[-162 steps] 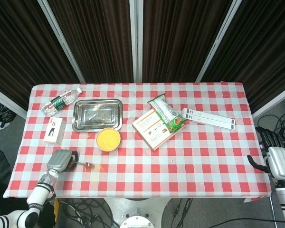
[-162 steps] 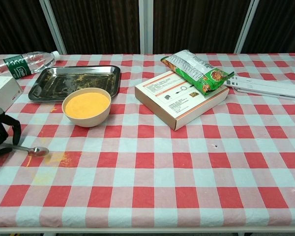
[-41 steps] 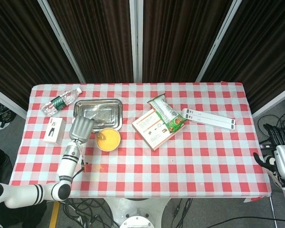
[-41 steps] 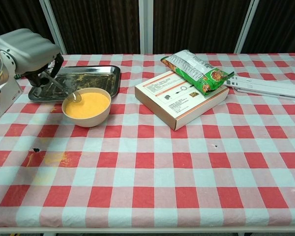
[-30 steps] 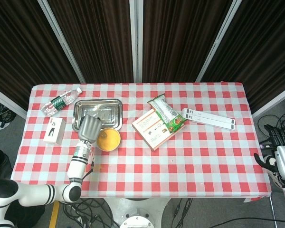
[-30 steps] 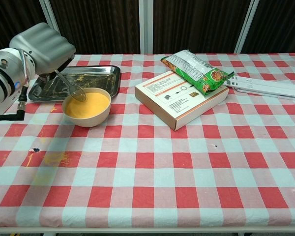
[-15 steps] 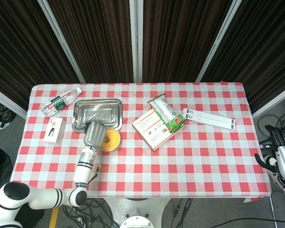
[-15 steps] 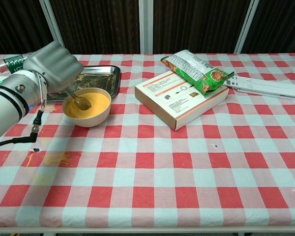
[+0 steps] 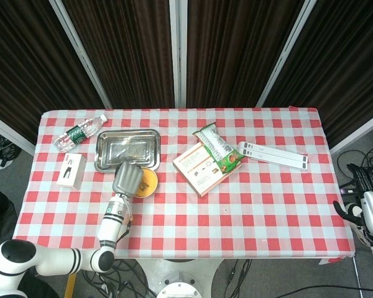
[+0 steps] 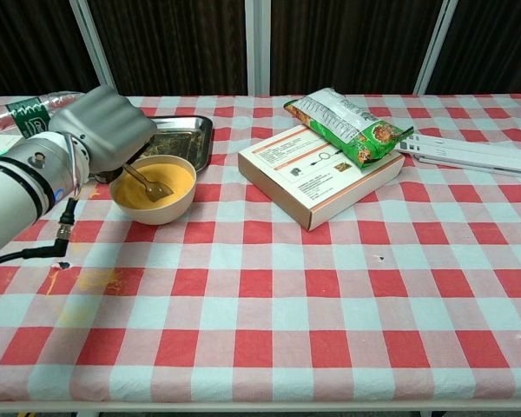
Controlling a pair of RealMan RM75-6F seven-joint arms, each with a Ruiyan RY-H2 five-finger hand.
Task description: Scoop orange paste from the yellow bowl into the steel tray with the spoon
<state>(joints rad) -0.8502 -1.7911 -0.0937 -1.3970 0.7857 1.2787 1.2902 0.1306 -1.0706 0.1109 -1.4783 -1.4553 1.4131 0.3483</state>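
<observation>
Chest view shows your left hand (image 10: 104, 130) at the left of the frame, fingers curled around the handle of the spoon (image 10: 148, 183), whose bowl is dipped into the orange paste (image 10: 161, 182) inside the yellow bowl (image 10: 154, 209). In the head view the same hand (image 9: 128, 179) covers the left half of the yellow bowl (image 9: 147, 184). You appear to be at the loading step: the spoon is in the paste and nothing fresh looks delivered, though the steel tray (image 10: 184, 132) just behind the bowl carries some smears.

Next, you will probably need to draw the spoon up level so the paste stays on it, then carry it the short way toward the upper left, over the near rim of the tray, and tip it there. Keep the wrist steady; the worktop (image 10: 330, 287) already shows orange stains at lower left.

Your right hand (image 9: 367, 208) sits at the far right edge of the head view, off the worktop; I cannot tell how its fingers lie.

Writing: the water bottle (image 10: 36, 113) has a green label, and the box (image 10: 317, 178) and the green snack packet (image 10: 352, 117) carry print, none of it legible.
</observation>
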